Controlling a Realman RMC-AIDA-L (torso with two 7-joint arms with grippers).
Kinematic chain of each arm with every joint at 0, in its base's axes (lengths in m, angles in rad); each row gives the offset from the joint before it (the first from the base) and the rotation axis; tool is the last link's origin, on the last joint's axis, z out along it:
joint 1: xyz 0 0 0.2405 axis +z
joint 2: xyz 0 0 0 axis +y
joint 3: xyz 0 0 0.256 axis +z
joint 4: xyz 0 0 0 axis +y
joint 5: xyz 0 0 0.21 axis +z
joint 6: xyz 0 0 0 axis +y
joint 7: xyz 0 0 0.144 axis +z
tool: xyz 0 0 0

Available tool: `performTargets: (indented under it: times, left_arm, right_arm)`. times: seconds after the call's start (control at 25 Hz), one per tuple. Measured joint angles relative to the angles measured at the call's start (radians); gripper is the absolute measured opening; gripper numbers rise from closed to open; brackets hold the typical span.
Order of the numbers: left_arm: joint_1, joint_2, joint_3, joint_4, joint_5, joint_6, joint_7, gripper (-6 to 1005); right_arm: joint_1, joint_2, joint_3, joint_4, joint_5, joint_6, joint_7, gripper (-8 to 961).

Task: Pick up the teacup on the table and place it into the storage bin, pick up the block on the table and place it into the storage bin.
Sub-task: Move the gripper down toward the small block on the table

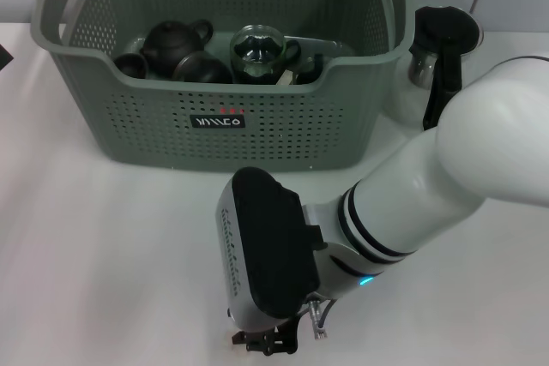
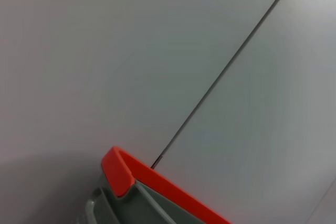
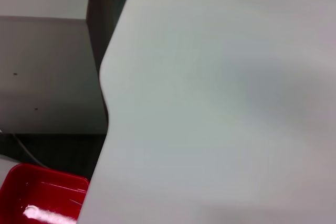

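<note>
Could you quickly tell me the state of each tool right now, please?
Left tool: not in view.
Right tool: low over the table's near edge, in front of the storage bin; open or closed cannot be told.

bright, even light; soft shadow beneath the storage bin (image 1: 257, 139); wrist views blurry.

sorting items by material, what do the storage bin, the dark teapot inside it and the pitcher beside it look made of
The storage bin looks like moulded grey-green plastic: matte, with perforated walls and orange clips at the handles. The dark teapot seems to be unglazed clay or ceramic, dark brown with a dull sheen. The pitcher appears to be clear glass with a black handle, probably plastic.
</note>
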Motion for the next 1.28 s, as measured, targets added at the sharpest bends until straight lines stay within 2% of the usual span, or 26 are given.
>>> performTargets:
  times: [0.48, 1.28]
  left_arm:
    - [0.002, 0.000, -0.001, 0.013, 0.000, -0.001, 0.011, 921]
    - [0.001, 0.000, -0.008, 0.023, 0.000, -0.002, 0.012, 920]
  right_arm:
    - [0.012, 0.003, -0.006, -0.001, 0.005, -0.005, 0.074, 535]
    - [0.013, 0.005, -0.021, 0.041, 0.004, 0.029, 0.072, 531]
